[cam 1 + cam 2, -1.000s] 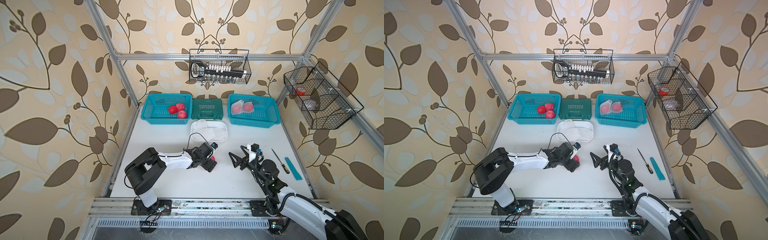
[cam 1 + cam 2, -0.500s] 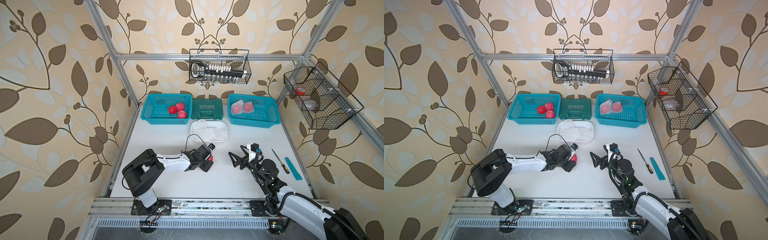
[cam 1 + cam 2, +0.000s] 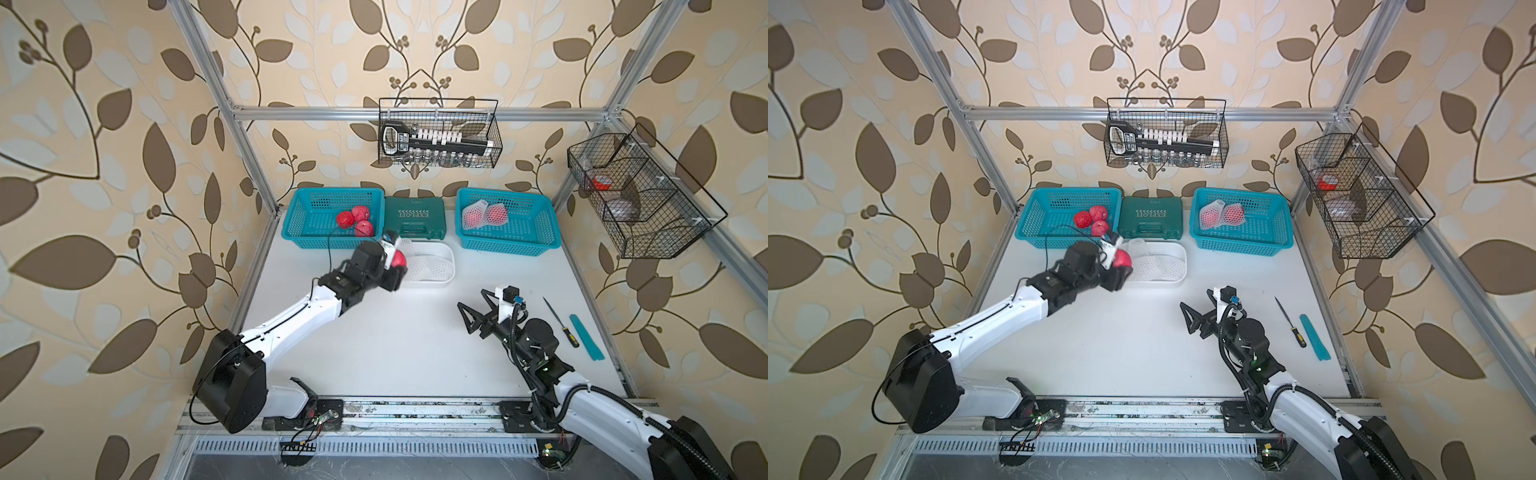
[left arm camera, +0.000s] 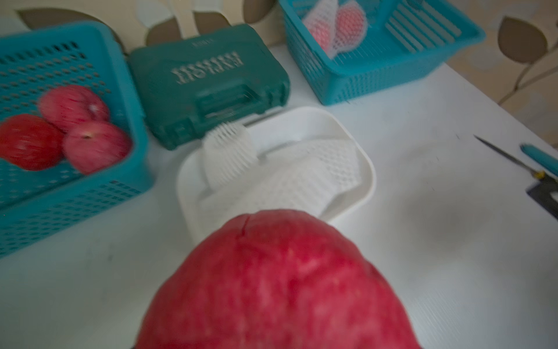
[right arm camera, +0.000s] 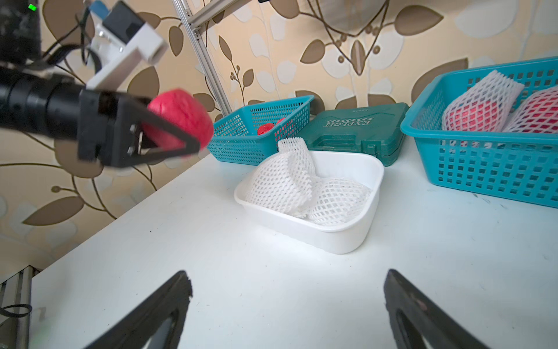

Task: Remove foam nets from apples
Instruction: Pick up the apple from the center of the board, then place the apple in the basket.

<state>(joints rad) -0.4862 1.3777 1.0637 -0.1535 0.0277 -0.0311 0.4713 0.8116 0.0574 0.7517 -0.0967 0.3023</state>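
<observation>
Right wrist view: seeing the left gripper point(image 5: 188, 133) clamping a bare apple point(image 5: 178, 111) between partly closed jaws, lifted clear of the table point(image 5: 211, 256). Finding the fruit too blurred for telling its stem direction.

Placing it, in both top views, just beside the end of the white tub point(image 3: 451, 259) facing the table's left edge, and just short of the left basket point(image 3: 309, 232).

Seeing two netted apples point(image 3: 473, 216) lying side by side and touching in the right basket point(image 3: 528, 232) at the far edge. Noting the one nearer the green case point(image 3: 415, 218) lying with its sleeve's long axis running roughly from near edge to far edge, one bunched end pointing toward the back wall.

Counting three unwrapped apples point(image 3: 353, 218) clustered at the left basket's end nearest the case.

Finding empty foam nets point(image 5: 338, 193) piled in the tub, itself sitting just in front of the case. Noting one upright net point(image 5: 290, 151) standing on end at the tub's far-left corner, open mouth pointing up, and the others lying flat along the tub's length.

Seeing the right gripper point(image 5: 285, 273) hovering low over the table, right of its middle, jaws spread wide, gripping nothing, aiming toward the tub.

Spotting a screwdriver point(image 3: 559, 318) and a teal strip point(image 3: 586, 336) lying near the right edge, apart from both grippers.
</observation>
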